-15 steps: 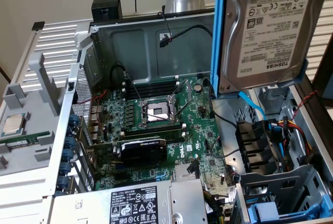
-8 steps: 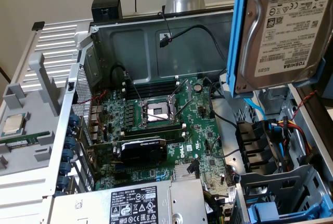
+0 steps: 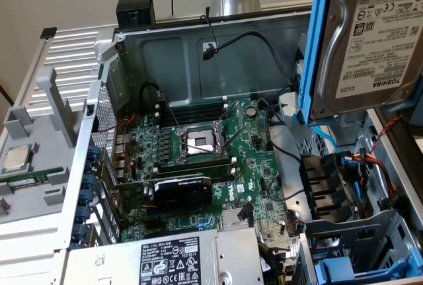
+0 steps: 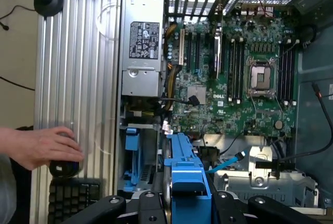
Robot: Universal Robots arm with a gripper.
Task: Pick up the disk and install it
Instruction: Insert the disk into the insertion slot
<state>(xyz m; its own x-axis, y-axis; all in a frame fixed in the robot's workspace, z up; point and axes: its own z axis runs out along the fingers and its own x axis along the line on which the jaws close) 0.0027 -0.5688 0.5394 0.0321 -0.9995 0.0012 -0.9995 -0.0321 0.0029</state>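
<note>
Blue plastic wraps the edges of the one disk (image 3: 370,40), a silver-grey metal box with a white label. One claw (image 4: 183,204) is clamped tight on it, with black fingers (image 4: 112,206) on both sides of the blue frame (image 4: 186,180). In the exterior view the disk hangs up in the air at the exterior view's right. It stands on its edge, and its label faces the camera.

Under the disk sits one open computer case (image 3: 132,60). Below the disk is a metal cage (image 3: 370,232) with black slots (image 3: 322,182), and a blue tray (image 3: 344,273) sits near the case corner. Red and yellow wires (image 3: 373,159) and one thin blue cable (image 3: 324,133) lie between the disk and the cage.

In the middle of the case lies one green board (image 3: 251,166). On it is one empty square socket (image 3: 199,143), with one black card (image 3: 182,189) just beside it. One grey power box (image 3: 172,258) with a black-and-white label sits at the near edge of the case.

Outside the case, at the exterior view's left, one small square chip (image 3: 16,158) lies on a grey panel (image 3: 73,47). It is well apart from the disk.

In the wrist view one hand (image 4: 41,146) of a person rests on a round black thing (image 4: 65,168). Next to it is a black keyboard (image 4: 73,198). The hand is well away from the claw.
</note>
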